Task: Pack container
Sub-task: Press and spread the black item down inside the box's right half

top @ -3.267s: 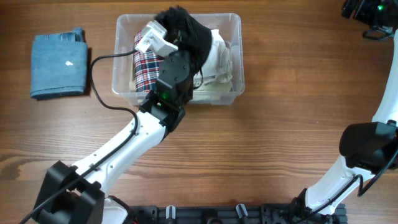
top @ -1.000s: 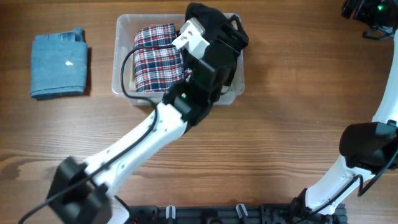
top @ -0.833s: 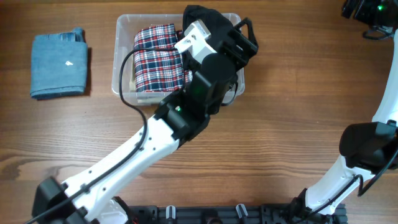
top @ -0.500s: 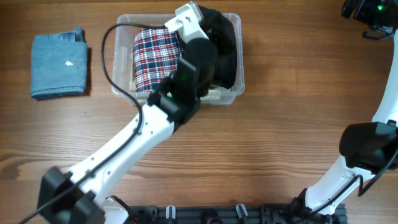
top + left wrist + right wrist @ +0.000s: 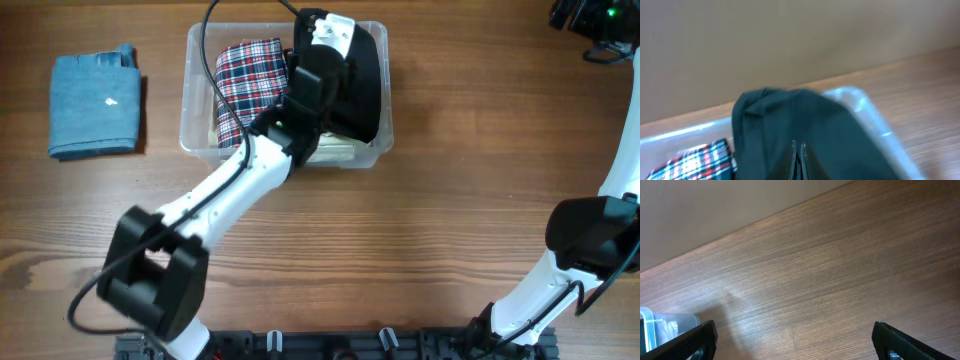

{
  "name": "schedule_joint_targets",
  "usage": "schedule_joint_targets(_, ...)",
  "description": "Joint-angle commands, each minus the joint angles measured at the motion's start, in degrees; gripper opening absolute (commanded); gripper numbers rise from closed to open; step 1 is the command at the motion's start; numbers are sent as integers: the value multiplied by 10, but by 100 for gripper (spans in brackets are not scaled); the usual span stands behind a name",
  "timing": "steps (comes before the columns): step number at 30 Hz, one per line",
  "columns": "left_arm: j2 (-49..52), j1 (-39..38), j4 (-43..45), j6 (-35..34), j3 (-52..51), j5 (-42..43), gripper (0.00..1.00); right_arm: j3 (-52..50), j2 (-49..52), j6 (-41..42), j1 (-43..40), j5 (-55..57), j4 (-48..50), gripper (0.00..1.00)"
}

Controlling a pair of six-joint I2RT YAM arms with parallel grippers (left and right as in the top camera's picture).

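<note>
The clear plastic container [image 5: 205,150] stands at the back of the table. It holds a folded plaid cloth [image 5: 245,85] on the left, a black garment [image 5: 362,85] on the right, and white cloth [image 5: 335,150] beneath. My left gripper [image 5: 335,45] reaches over the container's right half. In the left wrist view its fingers [image 5: 799,162] are shut and empty above the black garment [image 5: 790,120], with the plaid cloth [image 5: 695,160] and the container rim [image 5: 865,102] beside it. My right gripper [image 5: 800,345] is open and empty, raised at the far right [image 5: 590,20].
A folded blue denim cloth [image 5: 95,103] lies on the table left of the container. The right arm's base [image 5: 585,240] stands at the front edge, right of centre. A corner of the container [image 5: 660,325] shows in the right wrist view.
My left gripper swung the black garment from the container's middle over to its right half and lowered it there, uncovering the plaid cloth. The right arm has not moved.
</note>
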Motion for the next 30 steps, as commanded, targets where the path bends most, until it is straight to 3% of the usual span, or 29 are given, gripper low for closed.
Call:
schedule_joint_targets(1,55,14,-9,25,6,1,4,-2,5,5,2,3,2,100)
schedule_joint_targets(6,123,14,-35,23,6,1,4,-2,5,5,2,3,1,100)
schedule_joint_targets(14,184,15,2,23,6,3,4,-2,5,5,2,3,1,100)
schedule_joint_targets(22,65,-25,14,23,42,-36,4,-2,5,5,2,3,2,100)
schedule_joint_targets(26,56,-47,8,21,42,-36,4,-2,5,5,2,3,2,100)
schedule_joint_targets(30,65,-53,-6,-30,42,-14,4,-2,5,5,2,3,1,100)
